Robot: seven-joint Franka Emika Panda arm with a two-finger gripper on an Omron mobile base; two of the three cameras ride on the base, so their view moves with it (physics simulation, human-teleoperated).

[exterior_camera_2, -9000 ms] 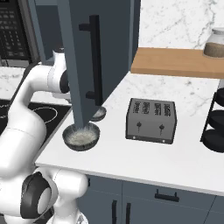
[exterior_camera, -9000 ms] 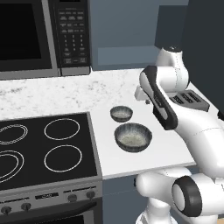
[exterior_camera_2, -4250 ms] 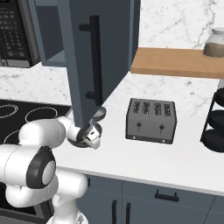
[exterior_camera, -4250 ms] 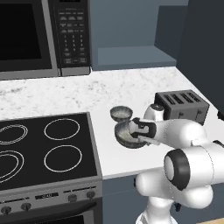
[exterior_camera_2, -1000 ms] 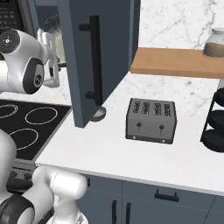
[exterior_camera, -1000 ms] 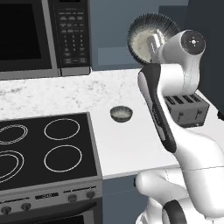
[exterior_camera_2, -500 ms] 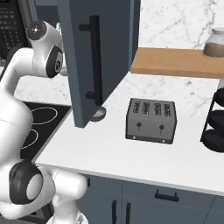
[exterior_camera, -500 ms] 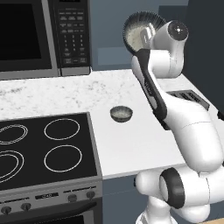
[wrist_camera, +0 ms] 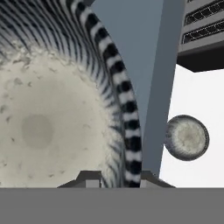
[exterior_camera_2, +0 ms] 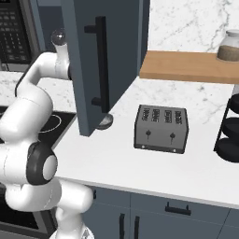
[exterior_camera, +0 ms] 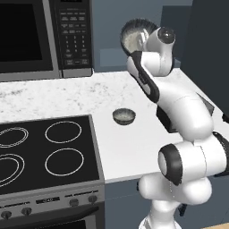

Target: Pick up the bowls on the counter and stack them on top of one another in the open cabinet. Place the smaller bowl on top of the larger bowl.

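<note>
My gripper [exterior_camera: 142,41] is raised high and is shut on the rim of the larger bowl [exterior_camera: 133,37], which stands tipped on its side with its pale inside facing out, in front of the open cabinet [exterior_camera: 109,57]. In the hand view the larger bowl [wrist_camera: 57,113] looms at the left, its striped rim pinched between the fingertips of the gripper [wrist_camera: 116,178]. The smaller bowl [exterior_camera: 124,116] sits upright on the white counter [exterior_camera: 134,143], well below the hand; this smaller bowl [wrist_camera: 187,137] also lies on the counter [wrist_camera: 197,100]. It peeks out as the smaller bowl [exterior_camera_2: 106,122] behind the door.
The open cabinet door [exterior_camera_2: 105,65] hangs right of the arm and hides the hand in the right base view. A microwave [exterior_camera: 44,36] is left of the cabinet, the black stovetop [exterior_camera: 44,152] below it. A toaster [exterior_camera_2: 161,128] stands on the counter's right.
The arm has swung the larger bowl to the left and slightly down, closer to the cabinet opening. The smaller bowl has stayed in place on the counter.
</note>
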